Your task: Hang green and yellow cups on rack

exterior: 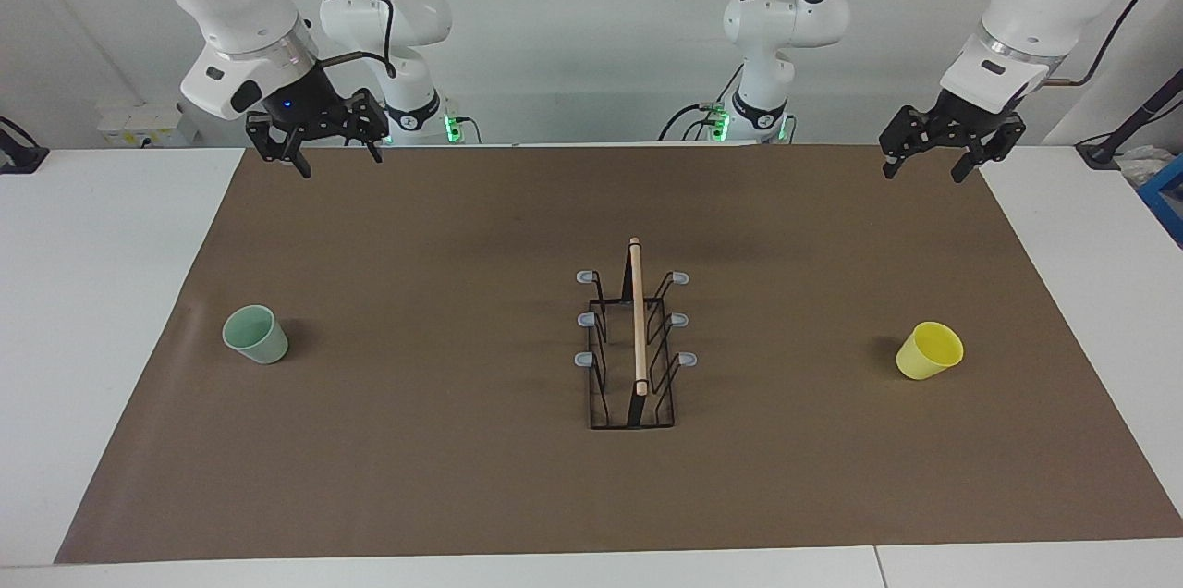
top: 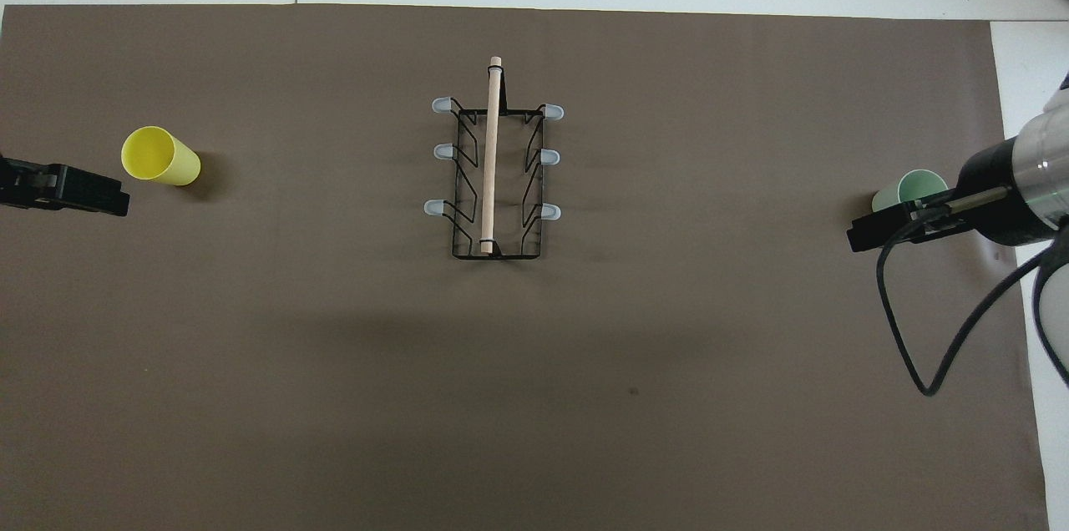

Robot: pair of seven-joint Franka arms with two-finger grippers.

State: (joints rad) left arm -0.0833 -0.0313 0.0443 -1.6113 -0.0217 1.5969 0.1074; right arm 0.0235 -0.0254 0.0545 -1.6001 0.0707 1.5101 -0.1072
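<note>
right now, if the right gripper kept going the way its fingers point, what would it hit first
Probably the bare brown mat: the open right gripper points down between the rack and the green cup. Depth is uncertain.

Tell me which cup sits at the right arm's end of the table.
The green cup; the yellow cup stands at the left arm's end, with the rack between them.

Lying centred on the brown worktop: low black wire rack (exterior: 633,357) (top: 496,180), wooden rod along the top, six grey-tipped prongs all bare. Standing upright, mouth up, toward the right arm's end: pale green cup (exterior: 256,335) (top: 910,185). Standing likewise toward the left arm's end, well apart: bright yellow cup (exterior: 929,350) (top: 159,156).
</note>
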